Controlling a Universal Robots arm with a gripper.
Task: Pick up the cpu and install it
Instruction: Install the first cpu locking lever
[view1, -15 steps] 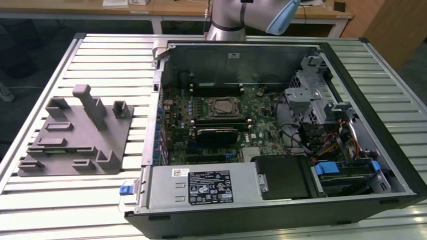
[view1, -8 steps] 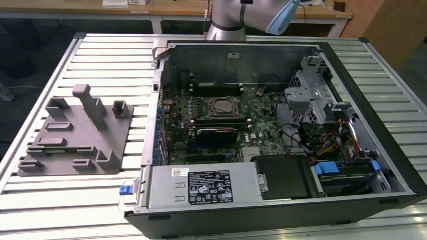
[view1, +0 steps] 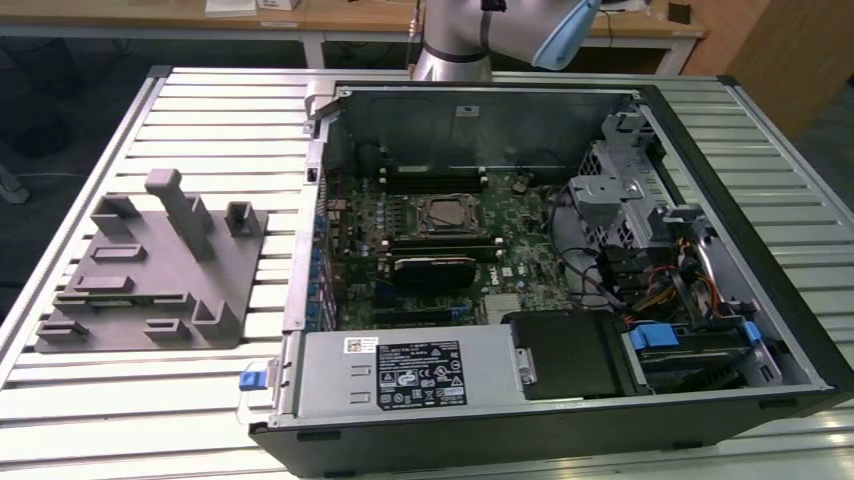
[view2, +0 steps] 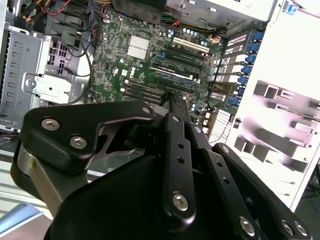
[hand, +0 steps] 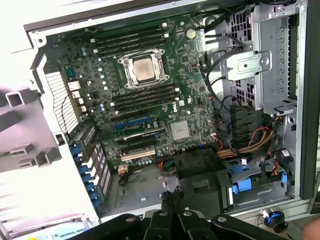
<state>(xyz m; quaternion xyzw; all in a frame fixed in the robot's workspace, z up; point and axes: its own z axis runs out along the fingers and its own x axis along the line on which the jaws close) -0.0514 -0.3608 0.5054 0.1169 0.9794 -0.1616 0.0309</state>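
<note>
1. Where the exterior view looks down into the open case (view1: 787, 330) on the slatted desk (view1: 200, 110), finds the cpu (view1: 441, 213) lying flat in the socket (view1: 418, 226), mid-board. Notes a printed label (view1: 416, 375) on the power supply, wording left unread.
2. In the second wrist view, shows the hand (view2: 169, 97) with fingers pressed together, pinching nothing, poised above the board.
3. In the first wrist view, places the pale square cpu (hand: 142, 68), with no long axis, inside the socket frame (hand: 125, 64), well apart from the hand (hand: 172, 194), beyond the slot rows.
</note>
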